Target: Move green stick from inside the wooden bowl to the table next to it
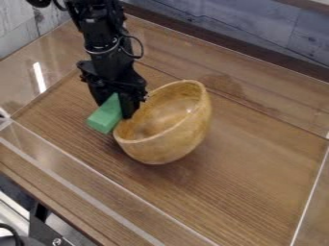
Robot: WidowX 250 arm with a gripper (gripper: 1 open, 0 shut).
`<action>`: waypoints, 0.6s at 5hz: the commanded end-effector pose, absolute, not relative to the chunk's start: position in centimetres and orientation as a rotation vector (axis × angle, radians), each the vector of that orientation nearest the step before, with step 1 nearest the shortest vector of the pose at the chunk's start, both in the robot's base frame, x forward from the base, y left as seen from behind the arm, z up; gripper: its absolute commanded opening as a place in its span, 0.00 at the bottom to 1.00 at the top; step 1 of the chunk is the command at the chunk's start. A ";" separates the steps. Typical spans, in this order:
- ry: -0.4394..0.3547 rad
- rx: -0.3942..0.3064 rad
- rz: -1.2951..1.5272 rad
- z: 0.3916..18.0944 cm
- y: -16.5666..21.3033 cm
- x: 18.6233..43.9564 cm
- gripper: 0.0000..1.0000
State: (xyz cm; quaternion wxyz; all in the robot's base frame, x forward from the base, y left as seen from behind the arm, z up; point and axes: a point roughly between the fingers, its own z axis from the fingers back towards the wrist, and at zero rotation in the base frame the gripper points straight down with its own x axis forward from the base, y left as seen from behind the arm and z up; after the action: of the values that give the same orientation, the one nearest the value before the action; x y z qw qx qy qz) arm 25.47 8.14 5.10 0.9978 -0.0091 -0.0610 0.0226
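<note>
The green stick (pixel 106 114) is at the left rim of the wooden bowl in my camera view, on the outer side of it, its long face turned up toward me and lying slantwise. Its upper end sits right under the black gripper (pixel 118 100), and its lower end points down and to the left in the picture, over the wood. From this angle I can't be sure whether that lower end touches the tabletop or sits a little above it.

My claw is drawn shut, as closed as I see it go, with its tips around the upper end of the stick. It looks to me as if it has hold of the stick there, though the dark fingers blend together and hide the exact contact.

Just beside them is the wooden bowl (pixel 162 125), tipped over to one side, its opening facing up and to the left, toward the claw, and its far wall standing high on the right. The near rim comes right up against the stick and the fingertips.

The arm (pixel 108 43) reaches down from the top of my view. Beneath everything is the brown table (pixel 244 183), with a clear acrylic wall (pixel 286 24) along its lower-left edge.
</note>
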 end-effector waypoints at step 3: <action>-0.114 -0.026 0.049 5.4 7.4 25.2 0.00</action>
State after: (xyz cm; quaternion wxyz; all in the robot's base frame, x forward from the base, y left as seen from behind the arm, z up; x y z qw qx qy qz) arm 24.88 7.51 4.74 0.9985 -0.0165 -0.0443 0.0292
